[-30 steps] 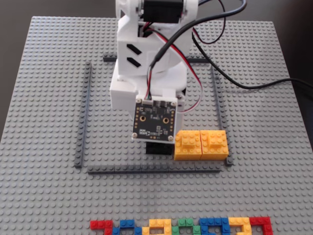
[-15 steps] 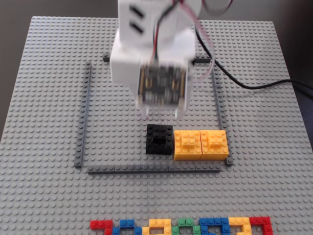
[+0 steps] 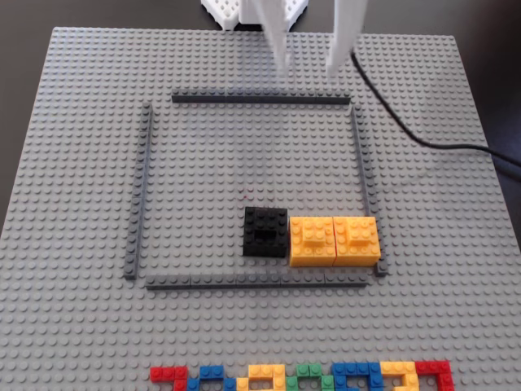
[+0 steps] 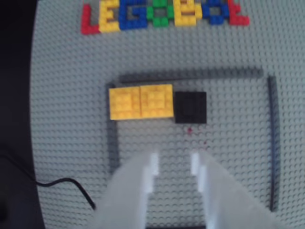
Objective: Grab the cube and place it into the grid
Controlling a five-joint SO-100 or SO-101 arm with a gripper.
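Note:
The black cube (image 3: 266, 232) (image 4: 190, 107) sits on the light grey studded floor of the grid (image 3: 212, 171), near its front strip, touching the left one of two yellow blocks (image 3: 334, 240) (image 4: 141, 101). Four thin dark grey strips (image 3: 260, 98) outline the grid (image 4: 228, 143). My white gripper (image 3: 308, 67) (image 4: 174, 162) hangs open and empty, high over the grid's far strip, well clear of the cube. In the wrist view its blurred fingers (image 4: 133, 191) frame bare baseplate, with the cube beyond them.
A row of multicoloured bricks (image 3: 301, 377) (image 4: 164, 15) lies along the baseplate's front edge. A black cable (image 3: 423, 140) (image 4: 66, 183) trails over the far right of the plate in the fixed view. The arm's body is mostly out of frame at the top.
The gripper has let go of the cube and pulled up and back toward the far edge. The cube stays where it was set, beside the yellow blocks.

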